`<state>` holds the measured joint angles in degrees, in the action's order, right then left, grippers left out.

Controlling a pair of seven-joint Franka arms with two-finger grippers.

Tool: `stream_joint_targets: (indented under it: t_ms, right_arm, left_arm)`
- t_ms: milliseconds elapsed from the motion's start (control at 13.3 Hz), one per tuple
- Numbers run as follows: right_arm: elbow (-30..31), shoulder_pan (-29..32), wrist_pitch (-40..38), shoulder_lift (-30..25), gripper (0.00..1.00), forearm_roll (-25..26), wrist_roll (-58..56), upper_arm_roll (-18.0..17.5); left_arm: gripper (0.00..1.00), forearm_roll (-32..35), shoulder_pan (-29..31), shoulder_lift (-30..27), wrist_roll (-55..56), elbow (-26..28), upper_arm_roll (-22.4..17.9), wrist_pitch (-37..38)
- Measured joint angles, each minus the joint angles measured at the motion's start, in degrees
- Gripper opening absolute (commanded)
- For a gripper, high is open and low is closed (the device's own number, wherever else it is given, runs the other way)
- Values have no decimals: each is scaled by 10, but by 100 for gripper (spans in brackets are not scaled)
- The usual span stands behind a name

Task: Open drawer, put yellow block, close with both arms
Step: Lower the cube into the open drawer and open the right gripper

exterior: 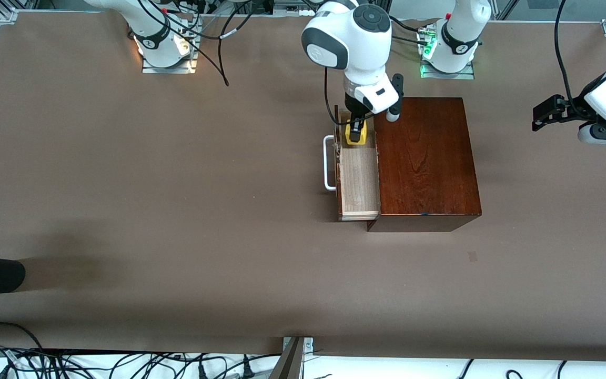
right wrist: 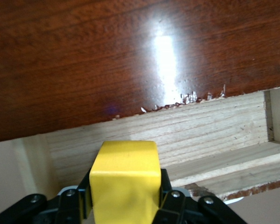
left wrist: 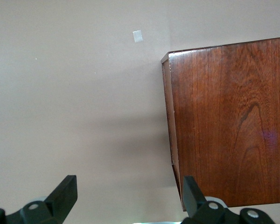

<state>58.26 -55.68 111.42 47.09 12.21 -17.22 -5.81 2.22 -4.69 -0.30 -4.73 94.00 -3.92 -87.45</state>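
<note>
- Between the right gripper's (exterior: 355,132) fingers (right wrist: 170,198) sits the yellow block (right wrist: 125,179), clamped on two opposite faces; the fingers are closed firmly on it and nothing else touches them.
- Below those fingers lies the drawer (exterior: 358,181), pulled out of the wooden box (exterior: 426,158), its pale floor bare; the block hangs over the drawer's end that is farther from the front camera, close to the side wall there.
- Just beside the fingers, on the side toward the box, runs the chipped edge of the box's dark top, as the right wrist view shows.
- Risk, as a judgement: a release this close to the drawer's wall could land the block on the rim so that it tips out onto the tabletop (exterior: 177,210); a descent drifting toward the box could knock the fingers on the overhanging edge.
- Risk at closing: a block resting high or leaning on a wall might jam the drawer against the box front.
- Well apart from all this, the left gripper (left wrist: 126,200) waits over bare tabletop near the box's corner, fingers spread wide and holding nothing.
- White handle (exterior: 328,162) stands on the drawer front, untouched.
- Brown matte tabletop; cables trail along its edges.
</note>
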Motion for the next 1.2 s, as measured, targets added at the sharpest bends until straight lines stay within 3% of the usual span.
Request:
stream_joint_targets:
  t_ms: [450,1199]
  right_arm:
    - [-1,-6,23,22,0,32,-7,0]
    - [-2,-8,18,38,0,44,-35,3]
  left_arm:
    - [100,0,0,0,0,0,0,0]
    - [100,0,0,0,0,0,0,0]
